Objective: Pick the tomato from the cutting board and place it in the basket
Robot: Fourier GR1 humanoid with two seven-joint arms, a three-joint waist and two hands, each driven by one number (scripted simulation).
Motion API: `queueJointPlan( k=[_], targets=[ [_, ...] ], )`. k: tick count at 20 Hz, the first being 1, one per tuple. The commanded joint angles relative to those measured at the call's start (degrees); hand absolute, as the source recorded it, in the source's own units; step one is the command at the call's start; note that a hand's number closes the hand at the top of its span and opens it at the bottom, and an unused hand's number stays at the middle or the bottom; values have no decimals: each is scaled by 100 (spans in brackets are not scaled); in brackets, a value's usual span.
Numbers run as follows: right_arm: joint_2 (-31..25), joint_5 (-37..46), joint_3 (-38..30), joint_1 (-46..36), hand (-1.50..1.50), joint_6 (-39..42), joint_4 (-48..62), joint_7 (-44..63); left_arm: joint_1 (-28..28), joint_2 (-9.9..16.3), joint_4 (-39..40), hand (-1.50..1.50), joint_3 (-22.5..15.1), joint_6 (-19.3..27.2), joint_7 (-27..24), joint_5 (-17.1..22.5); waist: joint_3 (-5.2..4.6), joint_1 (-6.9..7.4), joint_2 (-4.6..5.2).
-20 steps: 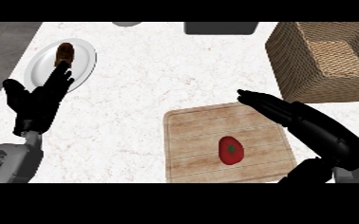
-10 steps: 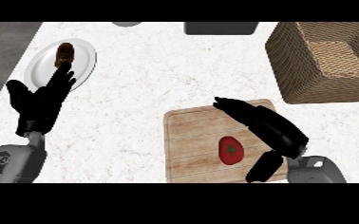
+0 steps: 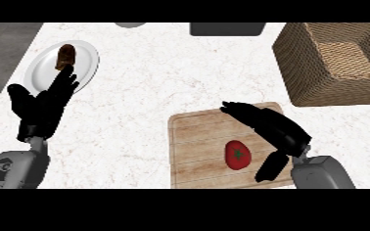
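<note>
We saw the tomato (image 3: 238,154) lying on the board (image 3: 198,147), near its middle, and nothing touched it. Our right hand (image 3: 271,127) hung over the board just beside the tomato, on its right and upper side; the fingers were stretched out wide toward the upper left and the thumb pointed down at the tomato's right, so the hand held nothing. The basket (image 3: 318,63) stood well apart at the counter's (image 3: 166,78) upper right corner. Our left hand (image 3: 42,106) rested at the left edge, fingers straight and up, its tips over the lower rim of a plate (image 3: 85,61) that carried a brown thing (image 3: 66,56). Two grey things sat at the counter's far edge, cut off by the view.
</note>
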Motion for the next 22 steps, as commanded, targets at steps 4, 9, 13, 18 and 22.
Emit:
queueJointPlan(
  k=[4, 9, 13, 18, 22],
  targets=[
    [118, -90, -136, 78, -150, 315, -87, -158, -71, -157, -428, 0, 254, -76, 515, -147, 0, 3, -6],
    [-48, -116, -197, 341, -150, 431, -280, -600, -176, -333, 146, 0, 333, -238, 43, -421, -2, -20, -3],
    [89, 352, 122, 488, -150, 58, -95, -753, 107, -416, 119, 0, 443, -343, -163, -548, -1, -9, -2],
    [114, 889, 195, 434, -150, -631, 645, -1072, -13, -305, -172, 0, 632, -488, 240, -424, 0, 4, -1],
    [192, 981, 156, 549, -150, -545, 359, -894, 24, -490, -381, 0, 644, -444, 412, -552, -1, -2, -3]
  ],
)
